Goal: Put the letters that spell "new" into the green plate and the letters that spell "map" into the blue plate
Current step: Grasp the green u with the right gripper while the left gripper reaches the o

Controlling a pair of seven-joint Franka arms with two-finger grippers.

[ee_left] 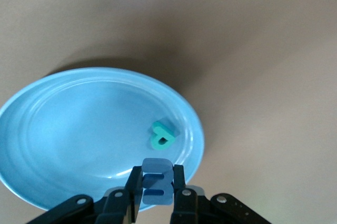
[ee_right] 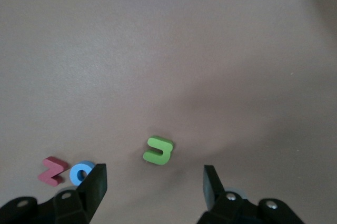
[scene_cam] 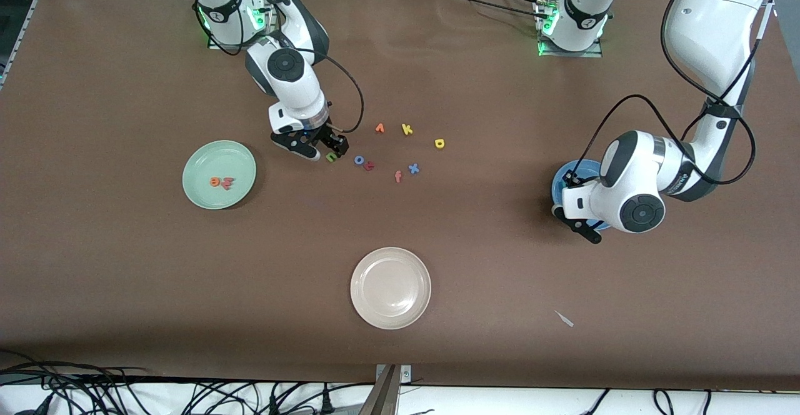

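While the green plate (scene_cam: pixel 219 174) is sitting toward the right arm's end of the surface (scene_cam: pixel 125 290) with the orange e (scene_cam: pixel 215 182) and the pinkish w (scene_cam: pixel 227 183) lying in it, the green n (scene_cam: pixel 331 157) is waiting on the bare surface just beside the blue o (scene_cam: pixel 359 160). The right gripper (scene_cam: pixel 320 151) is hovering low over that n with its jaws standing wide and holding nothing; in the right wrist view the n (ee_right: pixel 158 150) is lying between and slightly ahead of the jaw tips. Because the o and a small red letter (scene_cam: pixel 369 165) are lying so close, a descent that drifts toward them is likely to nudge or catch the wrong piece.

Among the loose letters, the yellow a (scene_cam: pixel 439 143) is lying apart.

Over the blue plate (scene_cam: pixel 572 174), the left gripper (ee_left: pixel 158 192) is pinching the light blue m (ee_left: pixel 157 181) in closed jaws, with the teal p (ee_left: pixel 163 134) already resting in the plate near its rim. Since the m is hanging close to that rim, a release here could let it bounce out onto the surface.
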